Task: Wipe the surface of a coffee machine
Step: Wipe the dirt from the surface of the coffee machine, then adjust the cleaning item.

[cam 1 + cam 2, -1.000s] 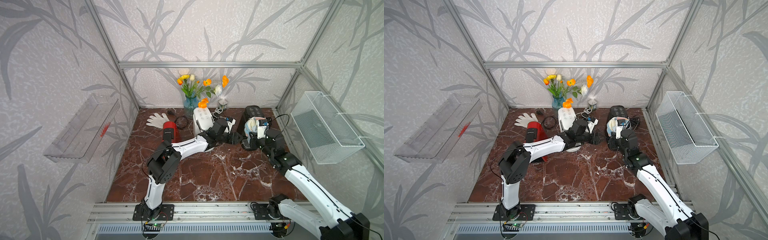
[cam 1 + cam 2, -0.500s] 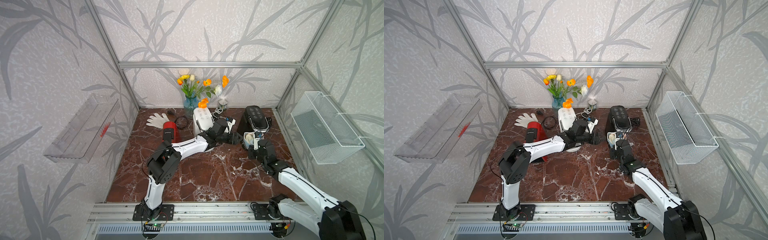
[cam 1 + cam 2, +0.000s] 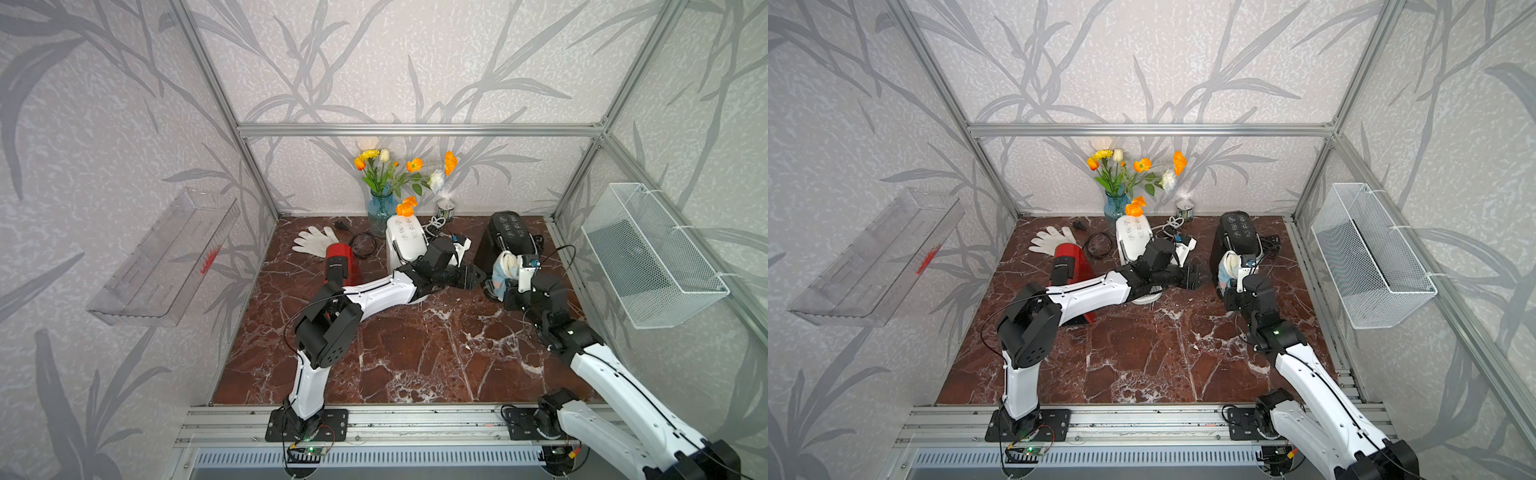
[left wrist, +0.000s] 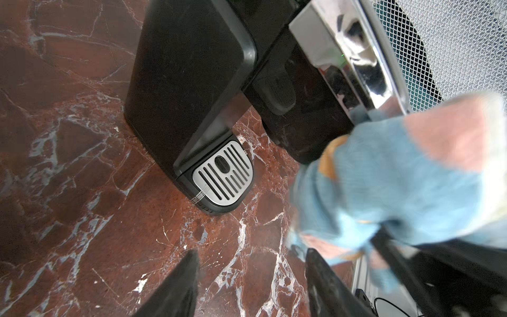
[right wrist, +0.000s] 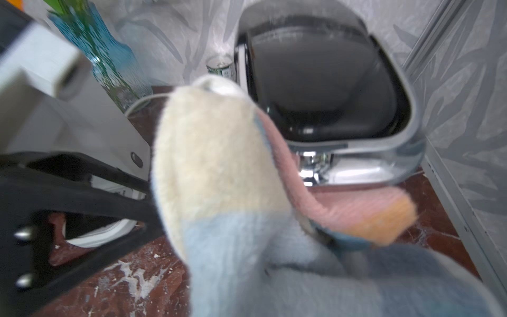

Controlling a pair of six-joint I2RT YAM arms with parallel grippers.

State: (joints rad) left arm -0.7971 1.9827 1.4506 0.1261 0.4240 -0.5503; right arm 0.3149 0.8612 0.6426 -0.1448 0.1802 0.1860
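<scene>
left tool (image 4: 252, 285) parted, right tool (image 3: 508, 279) clamped

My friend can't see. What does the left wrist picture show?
A black coffee machine with a silver drip tray stands on a red-brown marble table. A blurry blue and pink cloth is at its front, and the left gripper is open and empty.

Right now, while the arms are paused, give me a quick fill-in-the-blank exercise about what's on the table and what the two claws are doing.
1. The right claw is shut on a cloth at the front of the ____ coffee machine.
2. The left claw is ____, with nothing between its fingers.
3. The flowers stand in a ____ vase.
4. The white glove lies next to the ____ machine.

Missing words: black; open; blue; red.
</scene>
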